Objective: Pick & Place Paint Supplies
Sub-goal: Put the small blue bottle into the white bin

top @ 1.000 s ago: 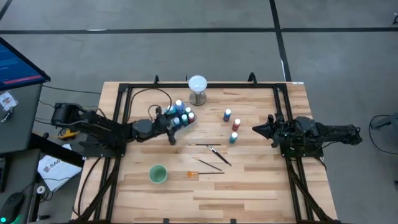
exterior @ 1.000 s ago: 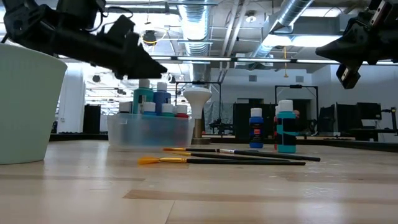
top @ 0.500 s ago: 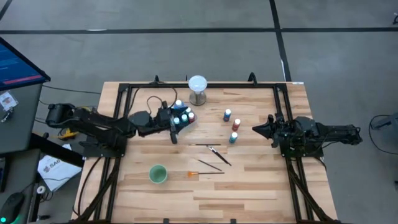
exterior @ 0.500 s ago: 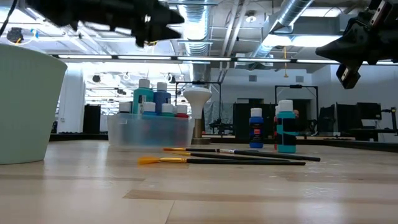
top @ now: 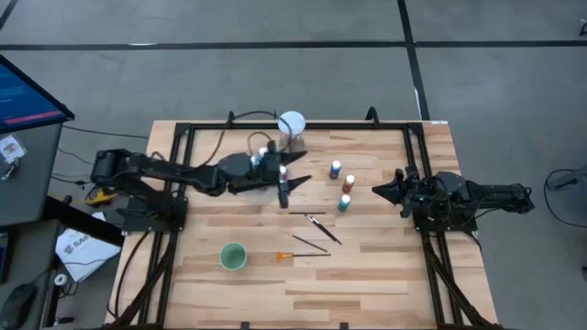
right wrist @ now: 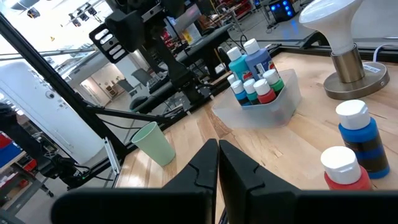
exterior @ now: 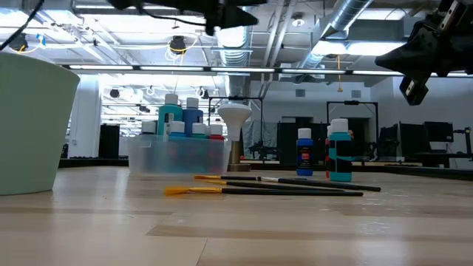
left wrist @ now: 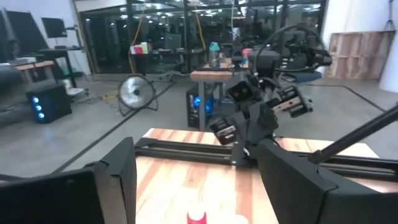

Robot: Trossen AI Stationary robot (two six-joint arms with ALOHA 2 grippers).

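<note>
A: Where is the left gripper (top: 283, 186) being carried?

B: It is being held high, fingers spread and empty, just beside the clear tray (right wrist: 273, 109) of bottles. Three loose bottles are being left near mid-table: blue (top: 336, 170), red (top: 348, 183), teal (top: 344, 203).

A: Which arm is judged nearer them?

B: The right gripper (top: 378, 192), pinched shut on nothing, is parked just beyond them. From the left fingers (left wrist: 292, 183), the red cap is seen ahead and below.
</note>
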